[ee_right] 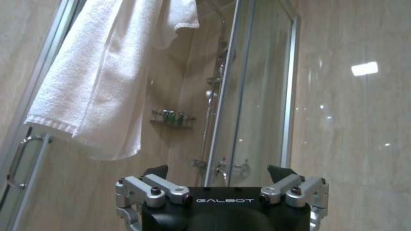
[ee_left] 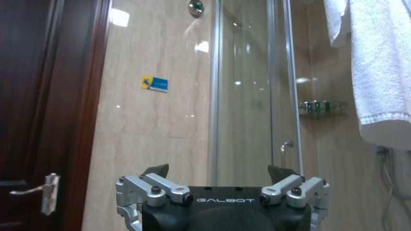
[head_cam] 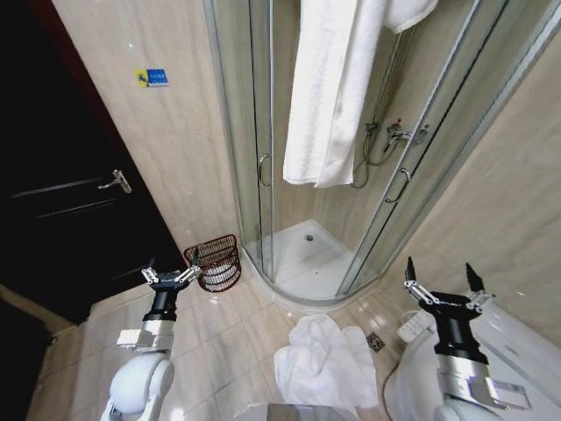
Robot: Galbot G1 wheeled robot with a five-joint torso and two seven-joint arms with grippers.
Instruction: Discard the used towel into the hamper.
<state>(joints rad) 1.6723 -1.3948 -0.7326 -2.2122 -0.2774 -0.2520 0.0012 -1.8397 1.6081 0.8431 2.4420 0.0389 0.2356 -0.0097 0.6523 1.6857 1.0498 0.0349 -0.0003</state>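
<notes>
1. Here, in your head view, the used towel (head_cam: 326, 364) lies crumpled on the glossy beige floor tiles (head_cam: 237, 324), a soft white terry heap just in front of the curved shower tray (head_cam: 307, 254)
2. The hamper (head_cam: 216, 262) sits on the floor against the beige tiled wall, at the left foot of the shower enclosure. It is dark red-brown wire, half-round with open mesh sides, and something pale shows through the wires
3. Your left gripper (head_cam: 172, 270) is raised, fingers pointing up and spread apart, nothing between them. It hangs just left of the hamper and well apart from the towel on the floor
4. In the left wrist view the same gripper (ee_left: 218, 172) shows dark fingertips above silver metal linkages, facing the glass shower door (ee_left: 247, 96) and the polished tile wall; a dark wooden door (ee_left: 38, 115) with a metal lever handle stands beside it
5. Your right gripper (head_cam: 442, 274) is also raised with its fingers wide and empty, to the right of the floor towel, above a white glossy fixture (head_cam: 517, 351)
6. In the right wrist view that gripper (ee_right: 218, 172) faces a second white towel (ee_right: 103, 82), thick looped terry, draped over the top of the shower glass. A chrome mixer and hose show behind the glass
</notes>
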